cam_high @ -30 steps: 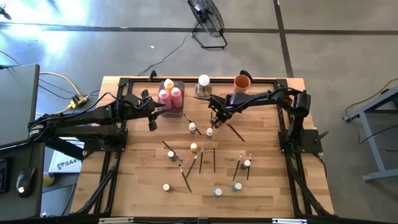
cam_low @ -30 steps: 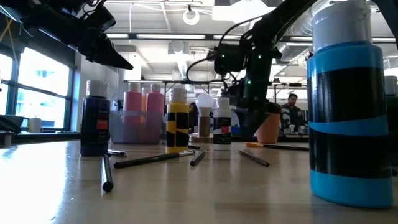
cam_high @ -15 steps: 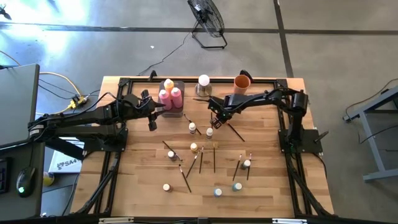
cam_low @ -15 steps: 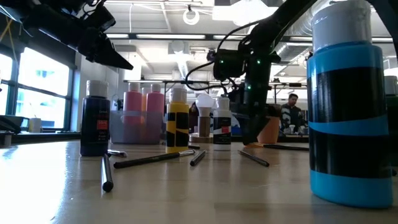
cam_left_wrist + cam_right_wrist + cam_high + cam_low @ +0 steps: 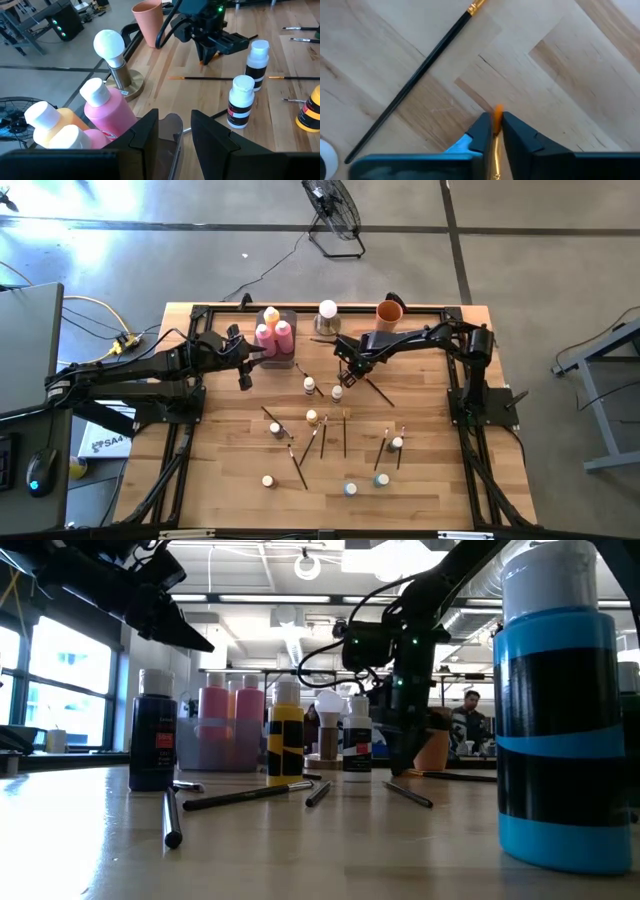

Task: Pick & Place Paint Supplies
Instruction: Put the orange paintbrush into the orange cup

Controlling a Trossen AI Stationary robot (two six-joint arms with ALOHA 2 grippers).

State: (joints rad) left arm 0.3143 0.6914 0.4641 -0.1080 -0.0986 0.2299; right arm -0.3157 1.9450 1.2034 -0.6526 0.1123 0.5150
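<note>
Right gripper (image 5: 493, 131) is down at the bench (image 5: 430, 480) now, jaws pinching the orange-tipped paintbrush (image 5: 497, 114) near its tip, close to the white-capped bottles (image 5: 241, 100) in the middle of the boards. A second dark-handled brush (image 5: 415, 77) lies just beside it, untouched. That pinched brush looks light and stiff, thin enough to roll or pivot between the jaws; held this near the end, I'd expect the long handle to swing once it lifts, so a slow rise would suit. More brushes and small bottles are scattered across the near half of the bench.

Left gripper (image 5: 172, 137) hangs over the grey tray (image 5: 170, 125) at the back-left, jaws partly open with nothing between them. In the tray stand two pink bottles (image 5: 107, 107) and a yellow one; beside it, the white ball on a metal base (image 5: 115, 60), and farther along, the orange cup (image 5: 149, 20). Those bottles look rigid, smooth-sided plastic, top-heavy perhaps: best taken around the body, below the cap.
</note>
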